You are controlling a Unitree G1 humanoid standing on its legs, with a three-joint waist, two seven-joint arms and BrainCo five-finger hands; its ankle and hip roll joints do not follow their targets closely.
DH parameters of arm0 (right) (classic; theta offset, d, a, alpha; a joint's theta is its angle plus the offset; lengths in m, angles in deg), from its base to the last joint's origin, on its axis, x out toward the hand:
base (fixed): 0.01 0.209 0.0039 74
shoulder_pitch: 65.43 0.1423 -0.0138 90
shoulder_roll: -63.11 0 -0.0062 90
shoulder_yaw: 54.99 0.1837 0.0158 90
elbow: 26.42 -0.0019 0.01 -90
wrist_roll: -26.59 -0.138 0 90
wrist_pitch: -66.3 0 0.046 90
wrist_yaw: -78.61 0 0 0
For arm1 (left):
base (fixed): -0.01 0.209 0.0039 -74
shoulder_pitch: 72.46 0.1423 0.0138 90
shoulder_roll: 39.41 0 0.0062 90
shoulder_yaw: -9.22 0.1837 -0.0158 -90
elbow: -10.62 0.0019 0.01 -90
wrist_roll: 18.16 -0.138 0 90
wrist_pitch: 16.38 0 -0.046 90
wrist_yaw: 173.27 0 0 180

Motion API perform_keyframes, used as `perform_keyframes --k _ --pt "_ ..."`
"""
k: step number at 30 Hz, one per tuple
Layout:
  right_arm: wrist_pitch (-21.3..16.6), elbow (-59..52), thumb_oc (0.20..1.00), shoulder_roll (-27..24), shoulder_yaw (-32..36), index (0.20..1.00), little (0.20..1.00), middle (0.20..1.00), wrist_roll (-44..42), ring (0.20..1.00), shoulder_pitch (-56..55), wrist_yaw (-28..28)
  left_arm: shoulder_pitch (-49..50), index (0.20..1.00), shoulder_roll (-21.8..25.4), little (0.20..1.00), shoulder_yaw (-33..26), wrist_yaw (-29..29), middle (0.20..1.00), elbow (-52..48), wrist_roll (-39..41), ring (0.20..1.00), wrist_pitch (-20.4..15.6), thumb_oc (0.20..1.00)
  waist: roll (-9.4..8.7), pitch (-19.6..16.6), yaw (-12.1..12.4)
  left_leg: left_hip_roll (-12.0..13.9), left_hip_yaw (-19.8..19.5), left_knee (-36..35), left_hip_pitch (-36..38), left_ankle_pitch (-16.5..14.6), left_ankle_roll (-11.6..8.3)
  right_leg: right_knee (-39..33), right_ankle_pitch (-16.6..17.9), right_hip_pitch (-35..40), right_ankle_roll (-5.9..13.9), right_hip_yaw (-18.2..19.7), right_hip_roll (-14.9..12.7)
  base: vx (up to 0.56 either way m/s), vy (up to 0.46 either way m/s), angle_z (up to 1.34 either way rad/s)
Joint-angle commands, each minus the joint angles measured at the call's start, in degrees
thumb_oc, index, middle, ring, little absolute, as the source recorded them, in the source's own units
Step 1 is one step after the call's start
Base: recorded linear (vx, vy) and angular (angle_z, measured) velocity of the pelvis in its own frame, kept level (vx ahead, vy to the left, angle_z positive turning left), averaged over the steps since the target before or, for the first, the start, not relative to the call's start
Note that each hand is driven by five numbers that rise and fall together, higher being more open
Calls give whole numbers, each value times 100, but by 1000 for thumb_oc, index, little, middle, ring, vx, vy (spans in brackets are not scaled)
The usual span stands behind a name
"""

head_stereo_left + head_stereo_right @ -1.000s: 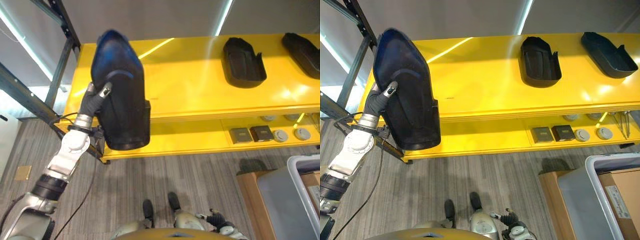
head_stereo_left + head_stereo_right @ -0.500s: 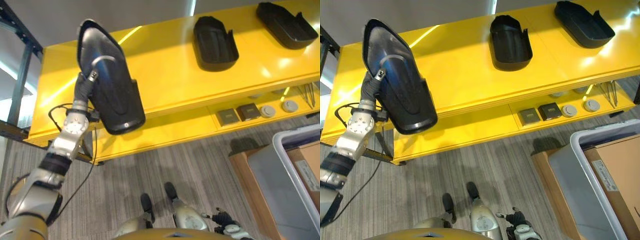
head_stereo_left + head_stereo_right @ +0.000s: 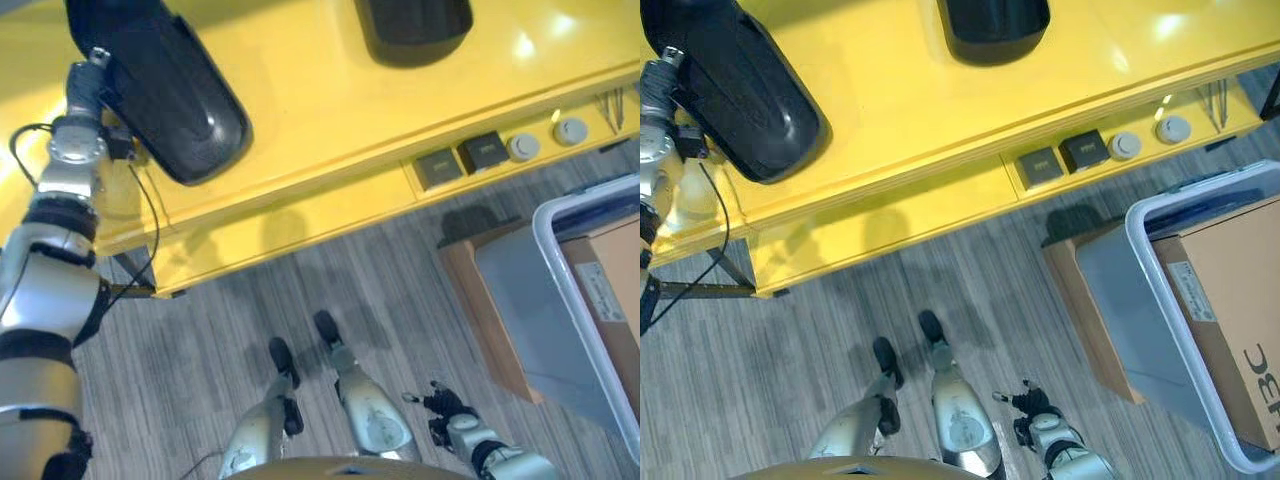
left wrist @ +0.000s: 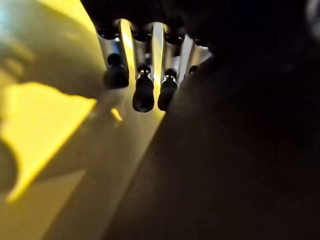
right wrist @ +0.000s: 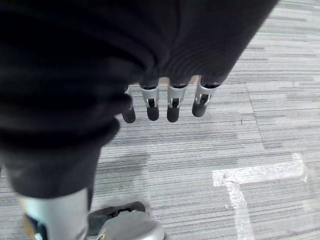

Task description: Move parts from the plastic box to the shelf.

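Observation:
A large black moulded part [image 3: 170, 90] lies low over the left end of the yellow shelf top [image 3: 310, 110], long axis slanting. My left hand [image 3: 88, 78] grips its left rim from the side. In the left wrist view its fingers [image 4: 143, 92] reach down over the yellow surface beside the dark part [image 4: 240, 150]. A second black part [image 3: 412, 22] sits on the shelf further right. The grey plastic box [image 3: 1120, 290] stands at the lower right. My right hand [image 3: 446, 404] hangs low by my side, fingers [image 5: 172, 107] relaxed above the floor.
A brown cardboard box [image 3: 1230, 290] lies inside the plastic box. On the lower yellow shelf sit two small dark square pieces [image 3: 460, 160] and two round grey ones [image 3: 545, 138]. Grey striped floor [image 3: 300, 300] spreads in front of the shelf.
The camera has tilted down and the whole view has shifted. My left arm has carried the black part further over the shelf top and lower, still holding it.

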Motion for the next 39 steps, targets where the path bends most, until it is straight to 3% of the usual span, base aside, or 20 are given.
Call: perform_keyframes --k 1,5,11,36,37,38,39 --pt "-123 109 1000 -106 -287 1000 1000 1000 -299 1000 -64 68 -185 200 663 200 132 378 200 315 -309 200 45 200 61 -239 84 582 -626 -40 26 -19 -576 -32 -547 256 572 160 -318 0 0 0" --pt "-154 55 1000 -98 -330 1000 1000 1000 -329 1000 -37 104 -332 200 873 200 369 367 200 441 -819 200 73 200 85 -195 103 565 -630 -40 -67 2 -584 -32 -523 173 572 152 -324 0 0 0" --pt "-300 -101 1000 -138 -308 1000 1000 1000 -550 1000 -31 133 -714 200 1297 200 1253 172 200 370 -2294 200 32 200 135 -89 172 515 -690 -40 -237 54 -581 -32 -472 41 596 96 -343 2 -3 4" --pt "-308 68 1000 -136 -219 1000 1000 1000 -755 1000 -103 126 -841 200 812 200 1395 -299 200 -185 -2614 200 -136 200 263 -39 181 504 -649 -40 -225 37 -595 -32 -501 27 587 98 -341 1 0 1" --pt "-305 86 1000 -136 -215 1000 1000 1000 -753 1000 -98 121 -862 529 803 529 1392 -304 529 -146 -2619 529 -126 529 265 -39 179 506 -645 -40 -225 36 -598 -32 -504 26 584 99 -336 0 0 0" --pt "-298 102 1000 -146 -216 1000 1000 1000 -744 1000 -103 118 -858 1000 789 1000 1393 -321 1000 -129 -2663 1000 -115 1000 271 -37 186 510 -638 -40 -212 35 -599 -32 -514 37 577 101 -325 0 0 0" --pt "-298 102 1000 -146 -216 1000 1000 1000 -744 1000 -103 118 -857 1000 789 1000 1392 -321 1000 -129 -2663 1000 -114 1000 271 -37 187 510 -638 -40 -211 35 -599 -32 -514 38 577 102 -325 0 0 0"
